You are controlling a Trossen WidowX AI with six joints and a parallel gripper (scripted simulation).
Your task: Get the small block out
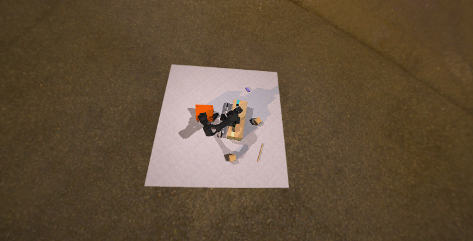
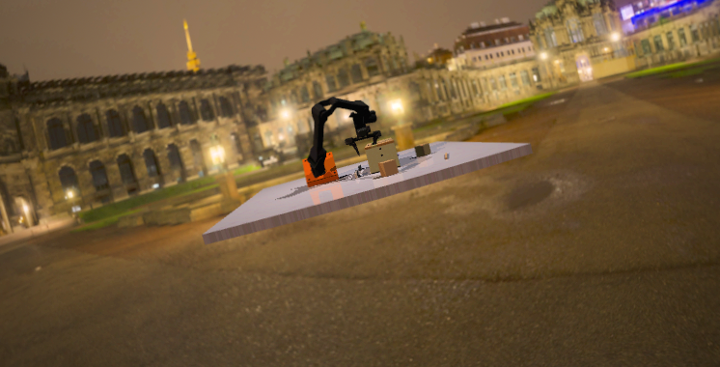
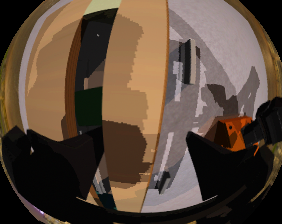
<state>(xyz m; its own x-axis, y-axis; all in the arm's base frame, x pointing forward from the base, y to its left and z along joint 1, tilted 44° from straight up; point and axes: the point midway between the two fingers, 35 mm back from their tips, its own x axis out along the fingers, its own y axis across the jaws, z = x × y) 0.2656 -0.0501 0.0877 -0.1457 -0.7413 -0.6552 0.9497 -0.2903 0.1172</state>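
The tan box stands beside the arm, with a long slot in its top. A dark green patch shows inside the slot in the wrist view; it may be the block, but I cannot tell for sure. One slot end has a cyan patch, the other a pale yellow one. My gripper is open and empty, pointing down above the box, its fingers on either side of the near top strip. The shelf is mostly hidden, and the arm covers part of the box in the top view.
The orange base is beside the box, with small dark-and-light pieces between. One tan cube lies beyond the yellow end, another on the far side. A thin stick and purple piece lie farther out.
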